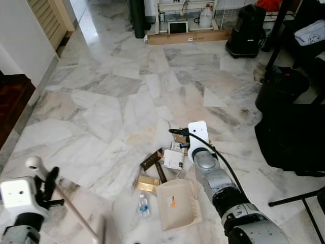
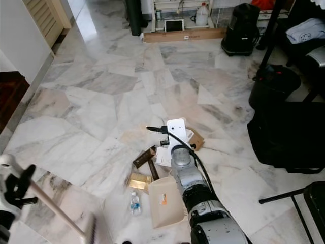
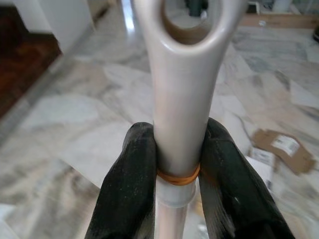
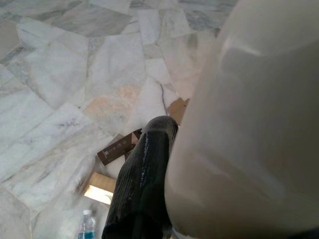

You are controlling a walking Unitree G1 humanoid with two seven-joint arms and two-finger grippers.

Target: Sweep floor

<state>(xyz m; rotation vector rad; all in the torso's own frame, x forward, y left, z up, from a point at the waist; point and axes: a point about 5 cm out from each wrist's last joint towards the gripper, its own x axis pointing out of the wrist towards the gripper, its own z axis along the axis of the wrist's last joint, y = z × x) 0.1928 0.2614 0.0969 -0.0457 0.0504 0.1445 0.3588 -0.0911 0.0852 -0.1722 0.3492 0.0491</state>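
Marble floor (image 1: 101, 107) holds cardboard scraps (image 1: 152, 160), a bottle (image 1: 144, 206); left gripper (image 3: 177, 174) clamps broom handle (image 3: 182, 94); right gripper (image 4: 164, 164) holds dustpan (image 1: 176, 204).

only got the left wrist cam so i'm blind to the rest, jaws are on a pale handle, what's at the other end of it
Observer: A broom; its handle slants down from the left gripper to a blurred head near the floor.
Operator: where's the litter
Observer: To the robot's right of that head: a small water bottle, a gold box and card scraps on the marble.
Operator: dustpan anywhere
Observer: Yes, a cream dustpan sits beside the bottle, below the right arm.
Operator: right hand holding it
Observer: The right gripper's finger lies against something cream.
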